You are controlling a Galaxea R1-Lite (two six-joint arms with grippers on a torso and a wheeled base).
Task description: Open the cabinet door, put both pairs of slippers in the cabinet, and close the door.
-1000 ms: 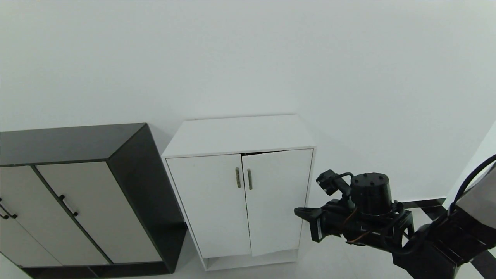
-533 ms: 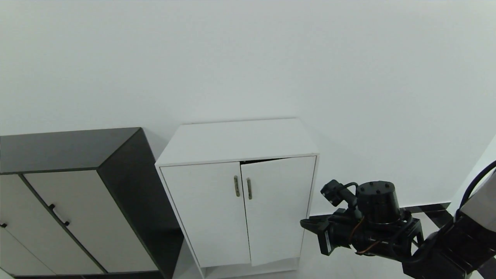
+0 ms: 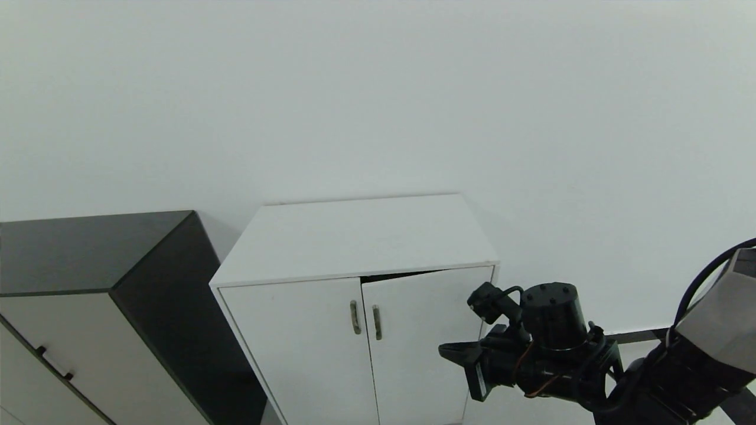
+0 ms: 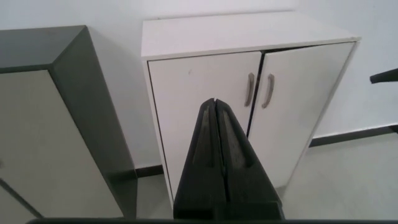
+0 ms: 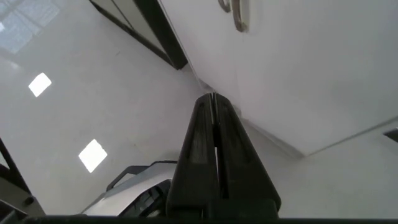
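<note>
1. Wall [image 3: 378,88], plain white, runs behind both pieces of furniture, with a dark skirting strip [image 3: 641,336] at its foot.
2. Black cabinet [image 3: 159,319] with pale door fronts stands on the left against the wall, just beside the white one and a little lower than it; it also shows in the left wrist view [image 4: 37,50].
3. White cabinet [image 3: 354,236], the task's own piece, stands against the wall at the centre. It has two doors and a flat bare top [image 4: 236,34].
4. Left door [image 3: 295,348] lies flush and shut.
5. Right door [image 3: 419,342] stands slightly ajar: a dark sliver shows between its top edge and the cabinet top, widest toward the middle seam [image 4: 305,93].
6. Right gripper [image 3: 444,350] is level with the right door, below handle height. Its fingers are pressed together on nothing and point across the door front. In the left wrist view its tip [image 4: 385,76] sits off the cabinet's right edge, clear of it.
7. Left gripper [image 4: 214,101] is clenched and empty. It points at the left door from well back.
8. Two slim vertical handles, the left handle [image 3: 354,317] and the right handle [image 3: 377,322], flank the seam between the doors.
</note>
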